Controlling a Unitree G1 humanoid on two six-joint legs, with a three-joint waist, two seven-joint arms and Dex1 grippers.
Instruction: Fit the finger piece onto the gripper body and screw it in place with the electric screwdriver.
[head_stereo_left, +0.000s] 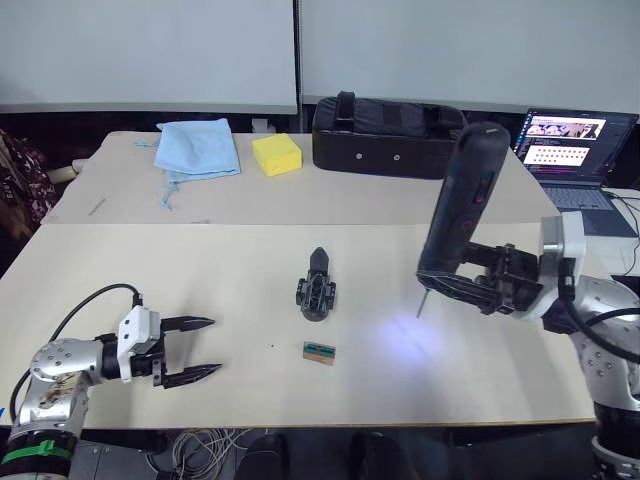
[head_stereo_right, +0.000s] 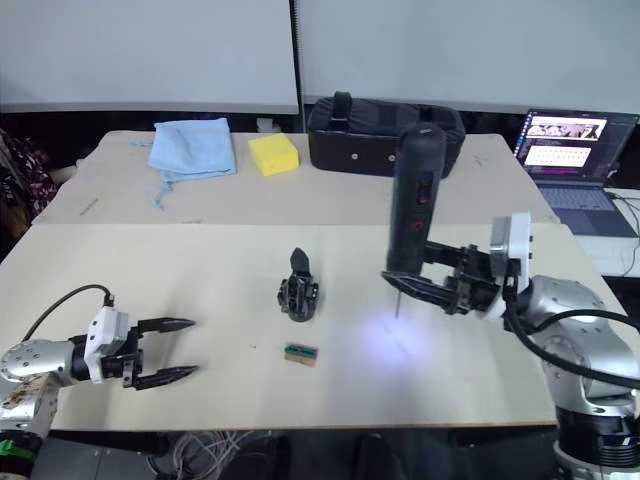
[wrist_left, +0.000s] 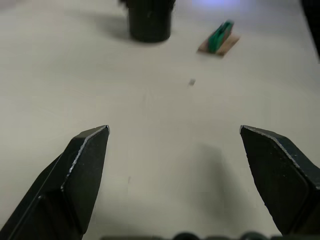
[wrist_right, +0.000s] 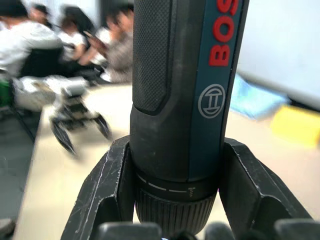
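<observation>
Your right gripper (head_stereo_right: 432, 287) is clamped on the screwdriver (head_stereo_right: 414, 200), held near upright, bit down, light spot on the table (head_stereo_right: 520, 400). Body (head_stereo_left: 316, 290) sits mid-table, to the left of the bit, well apart; its finger points away from you. Judged: the right arm does the driving, moving leftward. Left gripper (head_stereo_left: 192, 351) is spread wide, empty, low near the front edge. A small green part (head_stereo_left: 319, 351) lies just in front of the body. Open table all round.
</observation>
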